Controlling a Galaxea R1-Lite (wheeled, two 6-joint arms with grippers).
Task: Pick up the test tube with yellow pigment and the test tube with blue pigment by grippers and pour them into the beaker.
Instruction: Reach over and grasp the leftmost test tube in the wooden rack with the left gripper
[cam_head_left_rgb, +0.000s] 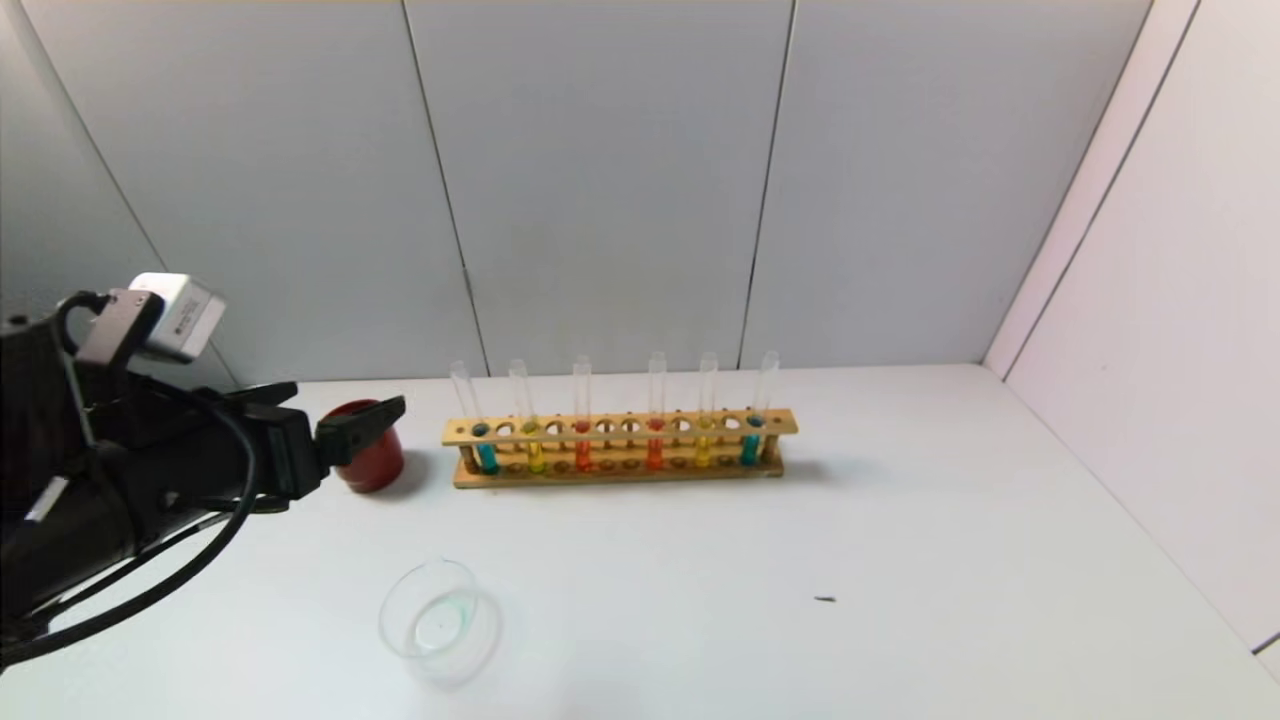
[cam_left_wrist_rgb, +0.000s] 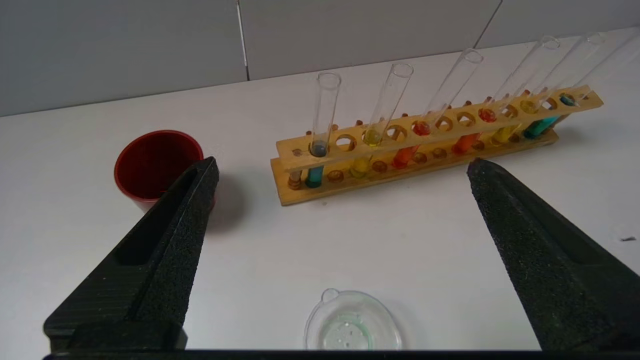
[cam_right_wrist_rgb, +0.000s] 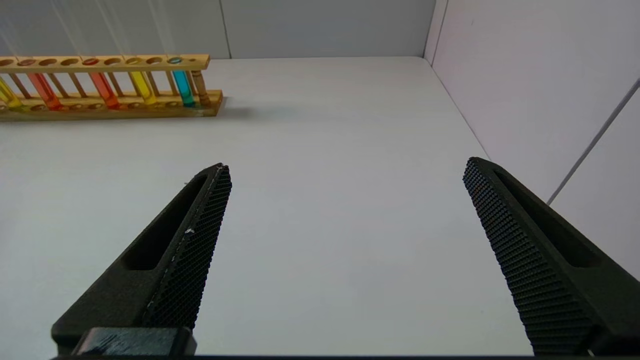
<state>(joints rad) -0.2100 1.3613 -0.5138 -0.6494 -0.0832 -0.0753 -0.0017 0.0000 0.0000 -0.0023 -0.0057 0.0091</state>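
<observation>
A wooden rack stands at the back of the white table with several tubes. The blue-pigment tube is at its left end, and shows in the left wrist view. The lime-yellow tube stands beside it. The clear beaker sits near the front left, with a faint green film at its bottom. My left gripper hovers left of the rack, open and empty. My right gripper is open and empty over bare table, out of the head view.
A dark red cup stands left of the rack, just behind my left gripper's fingertip. The rack also holds two orange-red tubes, a golden-yellow tube and a teal tube. A wall borders the table's right side.
</observation>
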